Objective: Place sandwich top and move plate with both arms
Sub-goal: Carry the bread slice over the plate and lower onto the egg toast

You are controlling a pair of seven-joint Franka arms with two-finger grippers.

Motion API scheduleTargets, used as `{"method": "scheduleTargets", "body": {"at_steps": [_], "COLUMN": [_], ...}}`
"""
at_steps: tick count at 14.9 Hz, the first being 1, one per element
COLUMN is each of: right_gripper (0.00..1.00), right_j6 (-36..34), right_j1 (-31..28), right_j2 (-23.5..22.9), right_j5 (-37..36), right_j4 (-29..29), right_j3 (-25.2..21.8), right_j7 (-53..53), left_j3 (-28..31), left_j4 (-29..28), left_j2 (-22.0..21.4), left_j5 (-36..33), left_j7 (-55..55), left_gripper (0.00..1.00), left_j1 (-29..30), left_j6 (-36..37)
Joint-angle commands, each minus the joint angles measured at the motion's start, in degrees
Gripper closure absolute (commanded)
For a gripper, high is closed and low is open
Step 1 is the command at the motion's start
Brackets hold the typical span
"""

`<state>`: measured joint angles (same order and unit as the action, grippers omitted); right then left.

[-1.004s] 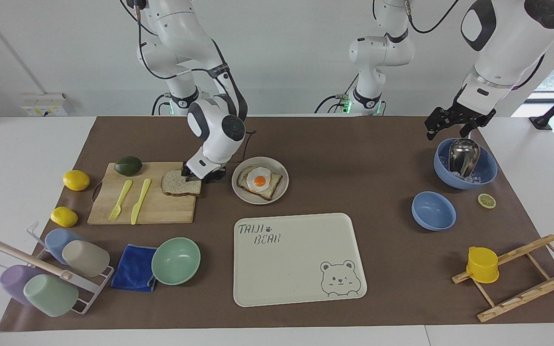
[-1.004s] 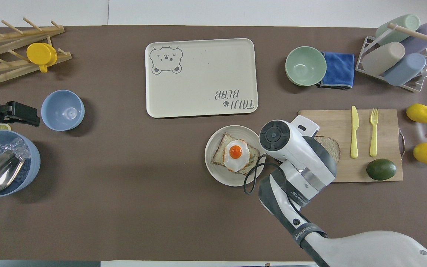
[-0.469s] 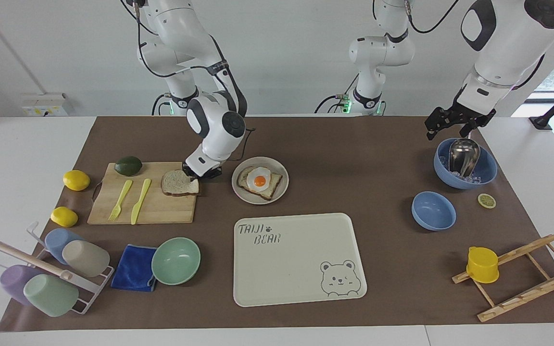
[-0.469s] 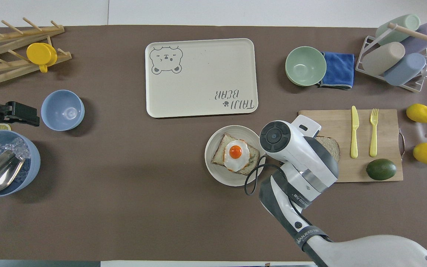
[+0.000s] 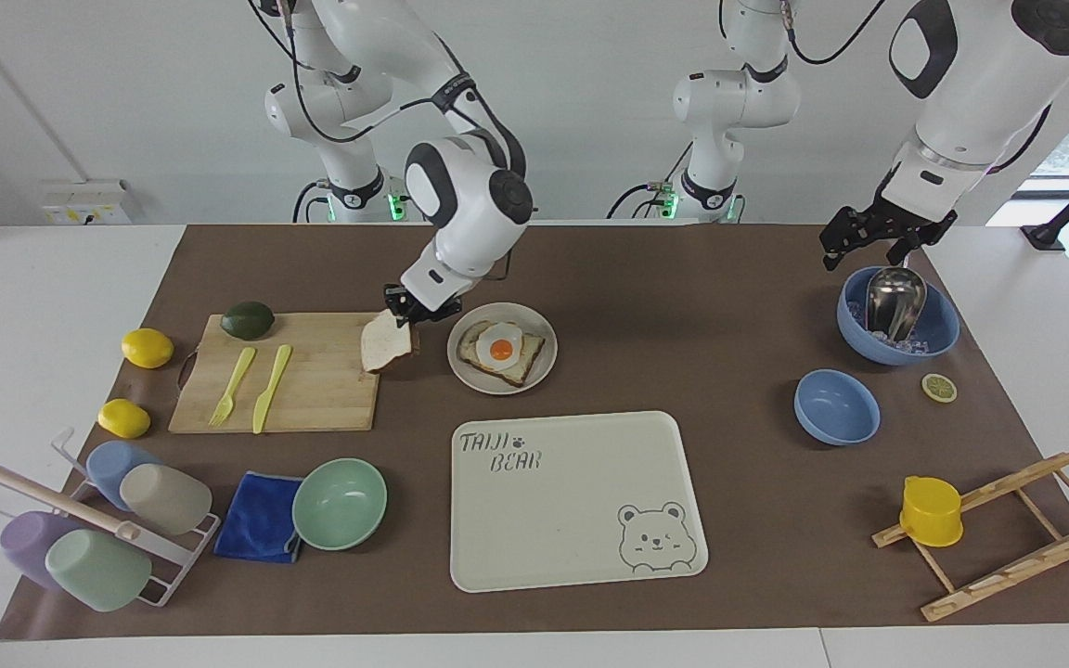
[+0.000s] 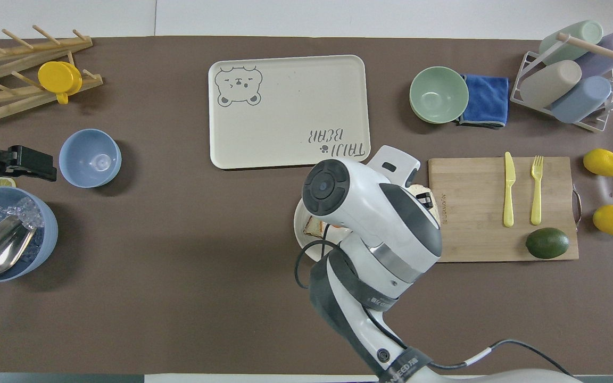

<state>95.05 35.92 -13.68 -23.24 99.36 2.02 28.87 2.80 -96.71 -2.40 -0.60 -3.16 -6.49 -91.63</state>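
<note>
Right gripper [image 5: 402, 315]: raised over the gap between the cutting board [image 5: 312, 380] and the plate [image 5: 546, 357]; jaws closed on the upper edge of the sandwich top [image 5: 384, 345]
Sandwich top: hangs tilted from the right gripper, clear of the board, over the board's edge nearest the plate; in the overhead view only a sliver of it [image 6: 428, 187] shows past the arm
Plate: on the tabletop [image 5: 664, 306] beside the cutting board, toward the left arm's end of it; nearer to the robots than the tray [image 5: 581, 520]; carries a toast slice with a fried egg [image 5: 501, 351]; largely covered by the right arm in the overhead view
Left gripper [image 5: 859, 243]: waits above the rim of the large blue bowl [image 5: 943, 329], which holds ice and a metal scoop [image 5: 895, 299]; jaws spread apart, holding nothing
Cutting board: bears a yellow fork [image 5: 234, 385], a yellow knife [image 5: 271, 387] and an avocado [image 5: 248, 319]
Small blue bowl [image 5: 836, 406]: farther from the robots than the large blue bowl
Mint-green bowl [image 5: 340, 503]: just beside a blue cloth [image 5: 258, 517], farther from the robots than the cutting board
</note>
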Motion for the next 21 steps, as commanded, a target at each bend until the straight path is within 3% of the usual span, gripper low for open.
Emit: {"method": "scheduleTargets", "body": {"at_steps": [1, 5, 17, 18, 21], "right_gripper": [1.0, 1.0, 1.0, 0.98, 0.7], "right_j6": [-0.9, 2.6, 13.7, 14.4, 18.9], "right_j1": [-0.4, -0.3, -0.8, -0.8, -1.0], "right_j2": [-3.6, -4.0, -3.3, -3.3, -3.3], "right_j5": [0.9, 5.2, 8.1, 9.2, 13.7], "right_j4": [-5.1, -3.2, 4.4, 4.6, 6.0], "right_j3": [3.6, 4.0, 4.0, 4.0, 4.0], "right_j7": [-0.6, 3.5, 8.7, 9.3, 9.6], "left_j3": [-0.3, -0.3, -0.3, -0.2, -0.1], "left_j4": [0.0, 0.0, -0.1, -0.1, -0.1], "left_j2": [-0.5, -0.6, -0.9, -0.9, -0.9], "left_j5": [-0.2, -0.2, -0.2, -0.2, -0.2], "left_j7": [0.3, 0.3, 0.2, 0.3, 0.2], "left_gripper": [0.0, 0.0, 0.0, 0.0, 0.0], "left_j1": [0.4, 0.4, 0.4, 0.5, 0.4], "left_j6": [0.6, 0.6, 1.4, 1.4, 1.3]}}
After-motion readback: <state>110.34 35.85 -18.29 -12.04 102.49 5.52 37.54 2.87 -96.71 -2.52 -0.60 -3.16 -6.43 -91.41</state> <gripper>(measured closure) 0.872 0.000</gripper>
